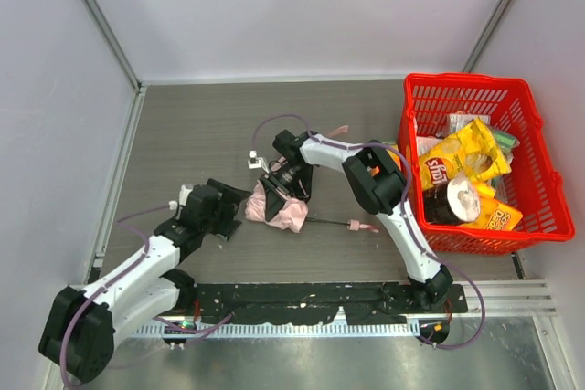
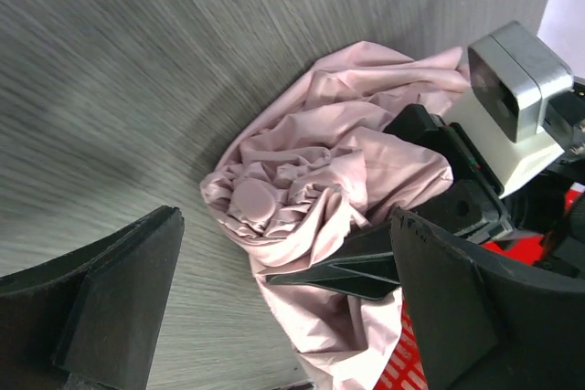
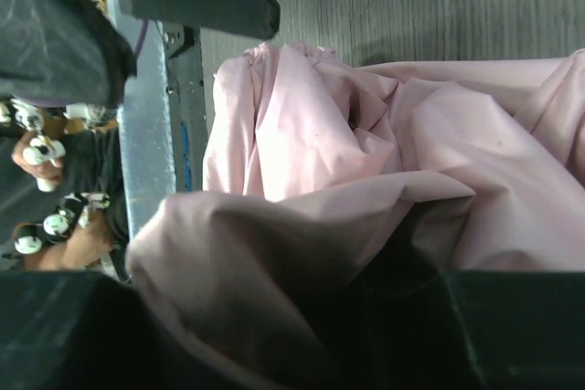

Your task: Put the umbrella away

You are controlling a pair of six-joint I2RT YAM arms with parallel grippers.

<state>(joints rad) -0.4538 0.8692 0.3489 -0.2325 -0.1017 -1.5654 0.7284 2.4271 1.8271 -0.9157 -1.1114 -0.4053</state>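
The umbrella [image 1: 277, 209] lies crumpled on the table [image 1: 201, 134], between our two arms. Our right gripper [image 1: 285, 187] is half closed on a bunch of its pink cloth and presses it down, we judge so that the loose canopy cannot spread while we gather it. Our left gripper [image 1: 236, 209] hangs just left of the cloth, jaws wide apart and empty, apparently placed to take the next fold.

Pink umbrella [image 1: 279, 211] bunched mid-table, right gripper [image 1: 289, 189] across its middle, left gripper [image 1: 238, 207] just left, red basket [image 1: 466, 93] right.
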